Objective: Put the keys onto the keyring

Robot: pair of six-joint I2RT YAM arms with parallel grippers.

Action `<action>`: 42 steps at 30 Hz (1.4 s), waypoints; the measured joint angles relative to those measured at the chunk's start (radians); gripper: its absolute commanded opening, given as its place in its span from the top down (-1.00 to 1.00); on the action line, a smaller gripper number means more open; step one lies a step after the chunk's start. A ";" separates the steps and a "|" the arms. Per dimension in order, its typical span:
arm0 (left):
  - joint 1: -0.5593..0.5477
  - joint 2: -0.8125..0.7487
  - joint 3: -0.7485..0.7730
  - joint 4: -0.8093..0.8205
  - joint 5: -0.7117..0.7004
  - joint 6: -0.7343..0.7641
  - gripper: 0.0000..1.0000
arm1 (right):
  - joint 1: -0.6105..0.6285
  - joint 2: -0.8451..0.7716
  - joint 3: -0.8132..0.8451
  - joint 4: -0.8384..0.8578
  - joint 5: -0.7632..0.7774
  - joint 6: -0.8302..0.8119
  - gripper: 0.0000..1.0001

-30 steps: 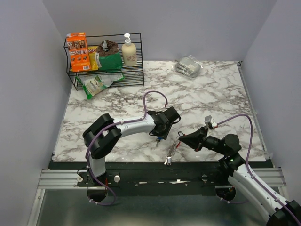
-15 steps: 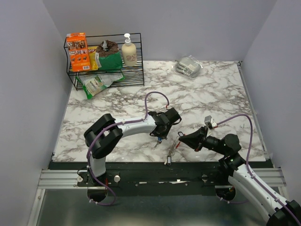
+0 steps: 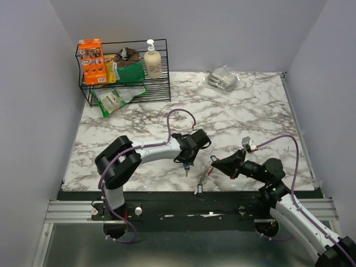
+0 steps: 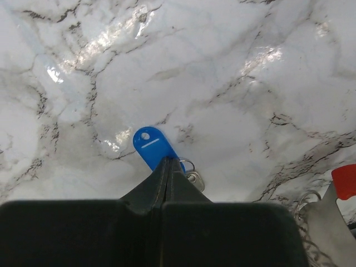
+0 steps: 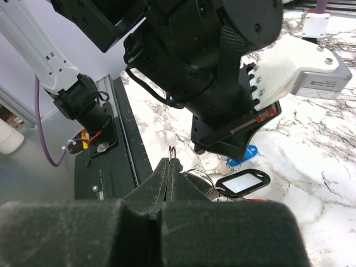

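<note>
Nearest, the right end effector [image 5: 171,162] is clenched on the keyring [image 5: 198,177]. Just beyond it, the left end effector [image 4: 167,162] grasps the blue-headed key [image 4: 151,146] low over the marble counter [image 3: 250,111], apart from the keyring, so threading looks not yet begun. Farther back are a wire rack [image 3: 158,83], a foil packet [image 3: 223,78] and plain walls.

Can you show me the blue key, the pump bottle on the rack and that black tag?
Blue key [image 4: 154,150], left wrist view: middle of its plastic head.
Pump bottle [image 3: 153,65], top view: its cream body.
Black tag [image 5: 243,182], right wrist view: its white window.
</note>
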 measured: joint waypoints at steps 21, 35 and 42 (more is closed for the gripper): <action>0.090 -0.201 -0.173 0.111 0.072 -0.014 0.25 | 0.000 0.000 0.000 0.000 -0.001 0.000 0.99; 0.092 -0.165 -0.176 0.167 0.224 0.054 0.24 | 0.000 0.002 0.000 0.000 -0.001 0.000 0.99; 0.092 -0.146 -0.176 0.165 0.225 0.060 0.20 | 0.000 -0.002 0.000 0.000 -0.001 0.000 0.99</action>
